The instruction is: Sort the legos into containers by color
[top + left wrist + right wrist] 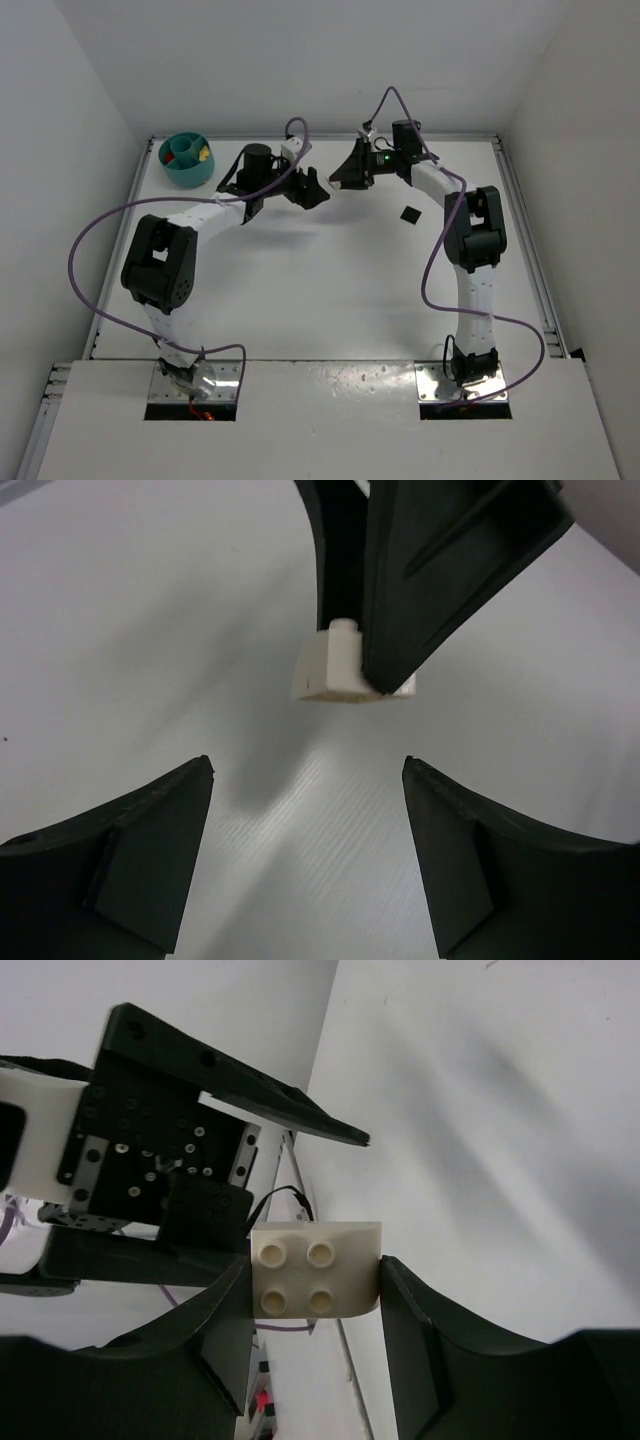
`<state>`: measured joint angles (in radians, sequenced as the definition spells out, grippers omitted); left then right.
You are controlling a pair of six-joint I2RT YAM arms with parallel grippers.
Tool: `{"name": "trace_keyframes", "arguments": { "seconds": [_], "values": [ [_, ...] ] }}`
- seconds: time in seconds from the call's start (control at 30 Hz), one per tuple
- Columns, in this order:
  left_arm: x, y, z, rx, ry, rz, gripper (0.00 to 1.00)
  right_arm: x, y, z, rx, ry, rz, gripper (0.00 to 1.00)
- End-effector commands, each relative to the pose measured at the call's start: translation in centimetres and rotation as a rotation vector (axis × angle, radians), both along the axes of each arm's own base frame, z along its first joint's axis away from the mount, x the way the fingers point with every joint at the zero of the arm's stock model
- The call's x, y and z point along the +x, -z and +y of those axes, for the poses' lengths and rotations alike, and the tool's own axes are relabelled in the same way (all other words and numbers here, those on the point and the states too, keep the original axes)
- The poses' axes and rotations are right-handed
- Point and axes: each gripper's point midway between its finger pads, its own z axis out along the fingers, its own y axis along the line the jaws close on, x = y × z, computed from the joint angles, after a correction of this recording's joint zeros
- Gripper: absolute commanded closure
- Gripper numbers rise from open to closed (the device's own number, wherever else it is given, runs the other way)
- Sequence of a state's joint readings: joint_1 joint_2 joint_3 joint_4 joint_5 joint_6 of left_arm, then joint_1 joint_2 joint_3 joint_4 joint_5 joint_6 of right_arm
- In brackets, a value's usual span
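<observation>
The left gripper (307, 772), jaws spread apart, faced the cream-white brick (335, 670) clamped in the right gripper (315, 1272) at 12 o'clock; a clean handover likely needed a square grip on its free sides, with the teal bowl (186, 178) at 10 o'clock on the table (330, 290).

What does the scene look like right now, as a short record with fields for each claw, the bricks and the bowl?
right claw: shut on a cream-white brick, four studs facing its wrist camera
left claw: open, empty, pointed at the held brick, not touching it
black brick: loose on the table, to the right of both claws
teal bowl: far left corner, yellow pieces in one compartment
likely next move: handover of the cream-white brick to the left claw
</observation>
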<state>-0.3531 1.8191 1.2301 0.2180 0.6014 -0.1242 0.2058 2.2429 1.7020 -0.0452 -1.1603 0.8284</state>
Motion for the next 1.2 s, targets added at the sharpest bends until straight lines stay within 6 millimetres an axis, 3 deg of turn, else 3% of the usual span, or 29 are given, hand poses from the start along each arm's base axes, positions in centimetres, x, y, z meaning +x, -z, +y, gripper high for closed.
{"name": "trace_keyframes", "arguments": {
  "seconds": [0.0, 0.1, 0.27, 0.43, 0.57, 0.7, 0.77, 0.8, 0.83, 0.9, 1.0, 1.03, 1.13, 1.17],
  "values": [
    [0.9, -4.0, -1.9, -0.065, 0.024, -0.115, 0.18, -0.8, -3.1, 0.2, 0.032, -0.023, -0.062, 0.86],
    [0.9, -5.0, -3.0, -0.08, 0.04, -0.127, 0.18, -0.9, -3.7, 0.3, 0.041, -0.029, -0.07, 0.86],
    [0.3, -4.5, -3.9, -0.081, 0.068, -0.117, 0.19, -1.3, -4.1, 0.7, 0.055, -0.052, -0.077, 0.86],
    [0.8, -4.5, -4.4, -0.072, 0.036, -0.131, 0.29, -1.9, -4.5, 1.1, 0.075, -0.083, -0.079, 0.86],
    [2.6, -4.7, -3.3, -0.053, -0.08, -0.144, 0.5, -2.0, -4.7, 1.2, 0.083, -0.091, -0.08, 0.86],
    [3.6, -5.1, -2.8, -0.053, -0.141, -0.142, 0.8, -2.2, -4.8, 1.1, 0.088, -0.098, -0.068, 0.86],
    [4.0, -4.9, -2.2, -0.05, -0.166, -0.129, 0.87, -2.3, -4.6, 1.1, 0.086, -0.097, -0.059, 0.84],
    [3.9, -4.4, -2.1, -0.041, -0.166, -0.111, 0.91, -2.5, -4.8, 1.1, 0.087, -0.097, -0.06, 0.74],
    [3.9, -5.0, -1.5, -0.044, -0.168, -0.113, 0.91, -2.0, -4.2, 0.6, 0.073, -0.063, -0.041, 0.5],
    [3.2, -4.7, -0.3, -0.022, -0.156, -0.096, 0.95, -1.9, -3.7, 0.1, 0.052, -0.016, -0.018, 0.24],
    [1.8, -5.0, 4.2, -0.002, -0.211, -0.085, 0.95, -0.3, -3.6, -3.4, 0.026, 0.085, -0.018, 0.07],
    [1.8, -6.1, 5.3, -0.001, -0.229, -0.104, 0.95, 0.0, -3.3, -4.2, 0.016, 0.106, -0.015, 0.04],
    [1.1, -5.7, 9.5, 0.045, -0.331, -0.057, 0.95, 1.5, -2.9, -7.4, -0.043, 0.19, -0.073, 0.0],
    [1.3, -7.3, 12.3, 0.042, -0.395, -0.076, 0.95, 1.4, -2.8, -8.4, -0.089, 0.214, -0.056, 0.0]
  ]
}}
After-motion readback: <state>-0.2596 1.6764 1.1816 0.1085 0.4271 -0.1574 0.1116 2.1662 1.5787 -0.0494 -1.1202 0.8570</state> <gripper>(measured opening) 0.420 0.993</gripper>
